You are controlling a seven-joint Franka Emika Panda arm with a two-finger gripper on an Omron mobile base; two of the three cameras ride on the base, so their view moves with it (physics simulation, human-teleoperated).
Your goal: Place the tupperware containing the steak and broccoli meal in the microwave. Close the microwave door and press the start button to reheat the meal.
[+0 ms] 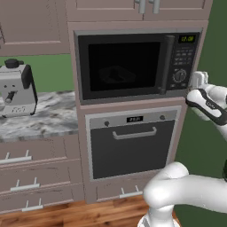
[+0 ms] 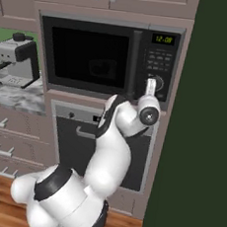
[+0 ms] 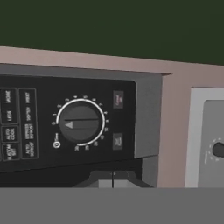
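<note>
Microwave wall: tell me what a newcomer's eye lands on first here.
The microwave dominates, built in above the oven, its door closed and the tupperware dim behind the black glass. Next comes the white arm, its shut pincer right at the keypad strip beside the round dial. The green display glows at the strip's top.

Both base views face microwave (image 1: 137, 64) from opposite sides, mid-range; hand view close on its dial (image 3: 81, 123).

The microwave (image 2: 109, 58) carries a green digital display (image 2: 163, 39) at upper right of the right base view — it reads roughly 12:08; keypad labels are too blurred to read.
</note>
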